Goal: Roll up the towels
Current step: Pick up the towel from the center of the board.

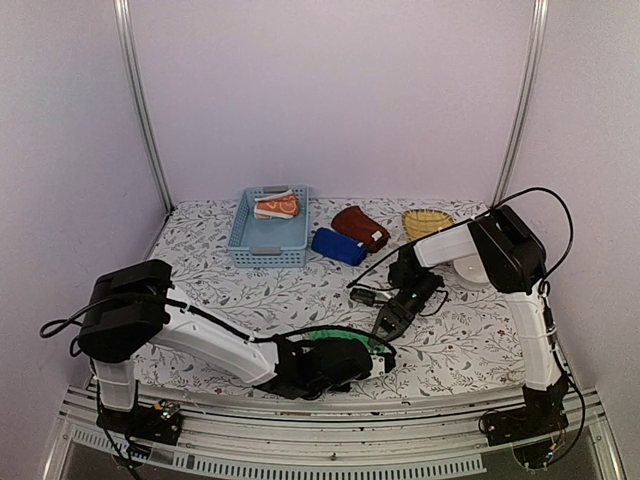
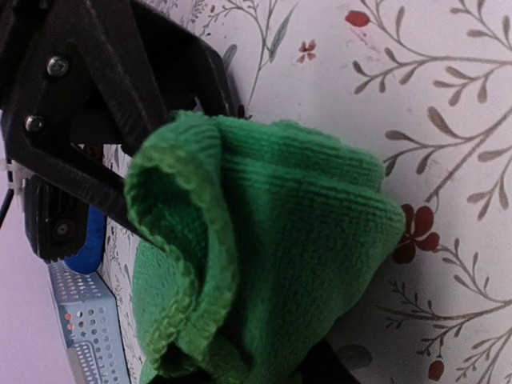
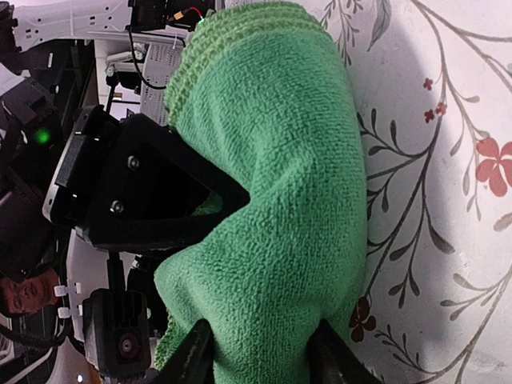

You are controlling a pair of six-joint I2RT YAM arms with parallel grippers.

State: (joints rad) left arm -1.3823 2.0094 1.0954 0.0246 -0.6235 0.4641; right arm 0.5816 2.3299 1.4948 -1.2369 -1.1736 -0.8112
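Brightly, evenly lit from above — softly shadowed beside the green towel (image 3: 272,200), a little soft and grainy up close in the wrist views.

my left gripper (image 1: 372,358) and right gripper (image 3: 260,356) crowded at plain green cloth towel (image 3: 272,160), floral-print tabletop (image 1: 300,295) open mid-field, back row blocked: light blue plastic basket (image 1: 240,235), rolled dark blue towel (image 1: 338,246), maroon towel (image 1: 360,228), yellow wicker tray (image 1: 427,222)

From above, the green towel (image 1: 332,335) shows only as a thin sliver. The rest lies under the left gripper (image 1: 365,356) and right gripper (image 1: 386,325). In the right wrist view the fingers (image 3: 190,358) are cut off by the bottom edge (whether they pinch the cloth is unclear). The wicker tray (image 1: 425,221) sits partly behind the right arm (image 1: 450,243).
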